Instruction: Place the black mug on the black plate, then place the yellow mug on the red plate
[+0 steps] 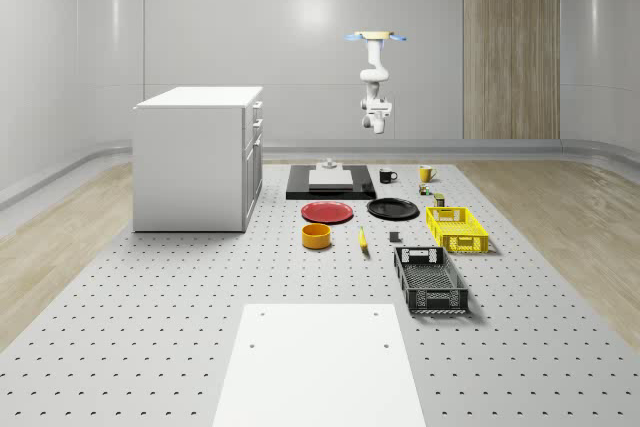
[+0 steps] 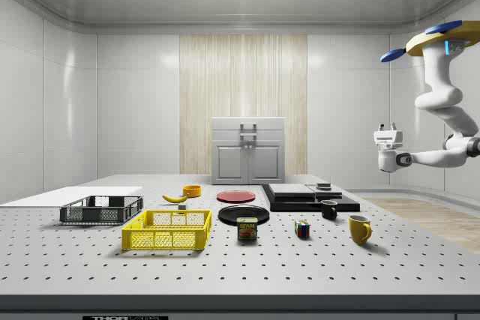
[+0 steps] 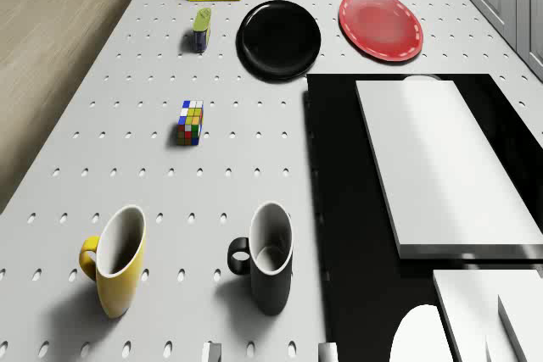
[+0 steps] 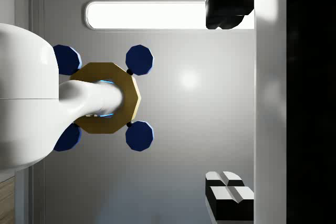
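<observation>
**Black mug untouched, drone hovering high at the far end**

The glossy black ceramic mug (image 3: 270,258) stands upright on the perforated grey table (image 3: 127,125), just beside the flat black slab (image 3: 339,209), its handle turned toward the yellow ceramic mug (image 3: 117,258) near it. It looks rigid, smooth and fairly light, likely slippery on the glaze; pinching the rim wall opposite the handle seems the safest hold, since the handle is small. The round black plate (image 3: 278,38) lies well apart, next to the round red plate (image 3: 380,25), both bare. The drone (image 1: 376,37) hovers high above the table's far end, arm hanging, the gripper (image 2: 387,136) pointing upward and carrying nothing; whether its fingers (image 4: 227,192) are parted or closed I cannot tell.
</observation>
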